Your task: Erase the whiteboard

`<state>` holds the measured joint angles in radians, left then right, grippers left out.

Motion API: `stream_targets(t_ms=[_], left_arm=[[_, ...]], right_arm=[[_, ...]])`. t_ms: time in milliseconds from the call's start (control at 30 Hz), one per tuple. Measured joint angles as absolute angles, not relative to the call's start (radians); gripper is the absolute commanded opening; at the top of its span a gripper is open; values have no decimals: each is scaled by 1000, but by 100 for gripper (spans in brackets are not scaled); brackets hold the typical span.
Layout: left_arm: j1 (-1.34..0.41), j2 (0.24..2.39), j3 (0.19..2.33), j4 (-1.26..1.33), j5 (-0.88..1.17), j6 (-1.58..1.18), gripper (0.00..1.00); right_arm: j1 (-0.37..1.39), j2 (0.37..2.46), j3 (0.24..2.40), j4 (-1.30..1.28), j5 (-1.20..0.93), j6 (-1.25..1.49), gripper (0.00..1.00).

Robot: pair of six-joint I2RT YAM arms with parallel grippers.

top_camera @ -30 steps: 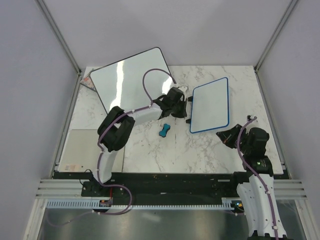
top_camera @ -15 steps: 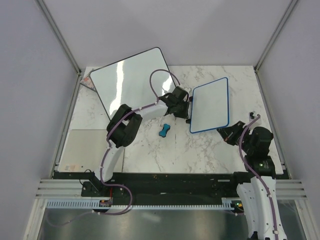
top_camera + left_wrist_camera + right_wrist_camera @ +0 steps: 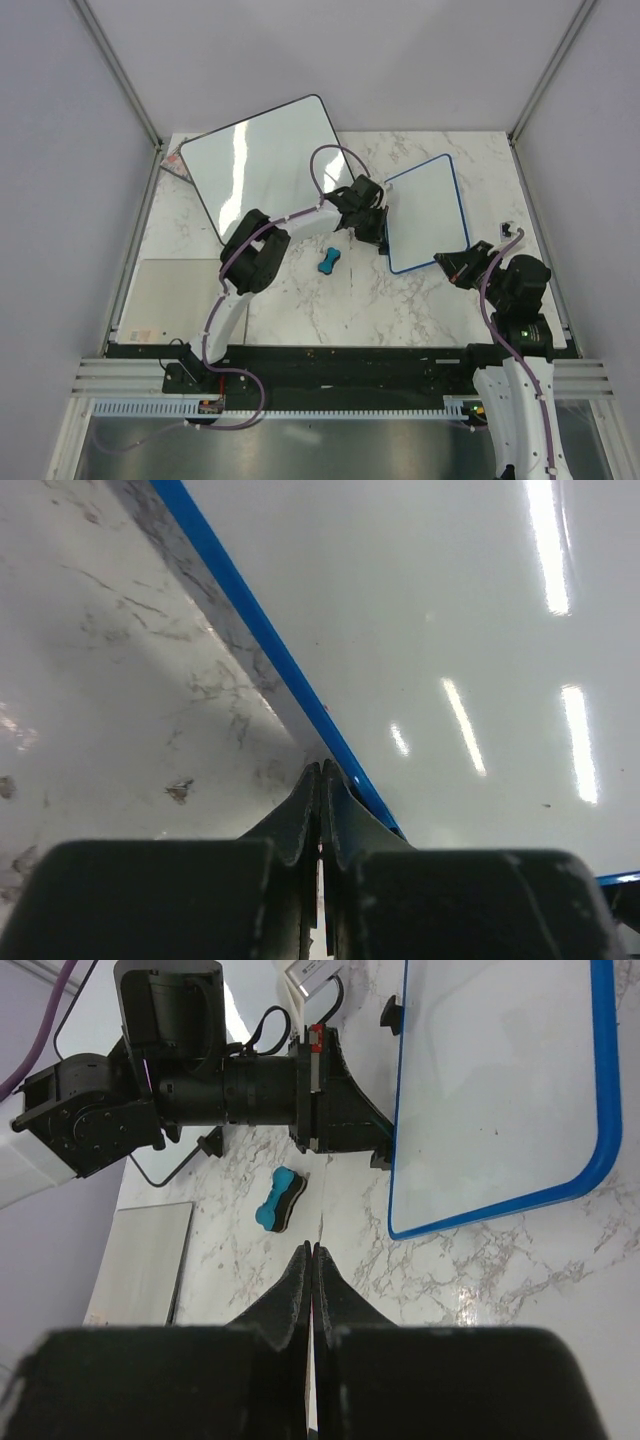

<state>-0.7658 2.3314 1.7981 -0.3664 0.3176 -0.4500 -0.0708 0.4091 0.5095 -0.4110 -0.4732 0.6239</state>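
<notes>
The blue-framed whiteboard (image 3: 428, 208) lies right of centre on the marble table, its surface white with only tiny specks. It also shows in the left wrist view (image 3: 450, 630) and the right wrist view (image 3: 500, 1080). My left gripper (image 3: 382, 232) is shut and empty, its tips (image 3: 320, 767) down at the board's left blue edge. My right gripper (image 3: 444, 262) is shut and empty, just off the board's near right corner; its tips (image 3: 311, 1248) hang over bare marble. A blue and black eraser (image 3: 329, 260) lies on the table left of the board, seen too in the right wrist view (image 3: 279, 1200).
A larger black-framed whiteboard (image 3: 262, 160) lies at the back left. A grey flat panel (image 3: 180, 295) sits at the near left. A small clip-like object (image 3: 510, 231) lies near the right edge. The left arm (image 3: 200, 1095) stretches across the table's middle.
My left gripper has moved right to the blue board's left edge, and the board's near end has swung to the right. My right gripper has risen slightly, staying beside the board's corner.
</notes>
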Motion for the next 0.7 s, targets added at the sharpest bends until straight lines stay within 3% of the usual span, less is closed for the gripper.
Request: stream_targets(t_ms=[700], left_arm=[[-813, 2365, 1811, -360, 477, -458, 3]], right_arm=[[-71, 398, 509, -411, -477, 621, 3]])
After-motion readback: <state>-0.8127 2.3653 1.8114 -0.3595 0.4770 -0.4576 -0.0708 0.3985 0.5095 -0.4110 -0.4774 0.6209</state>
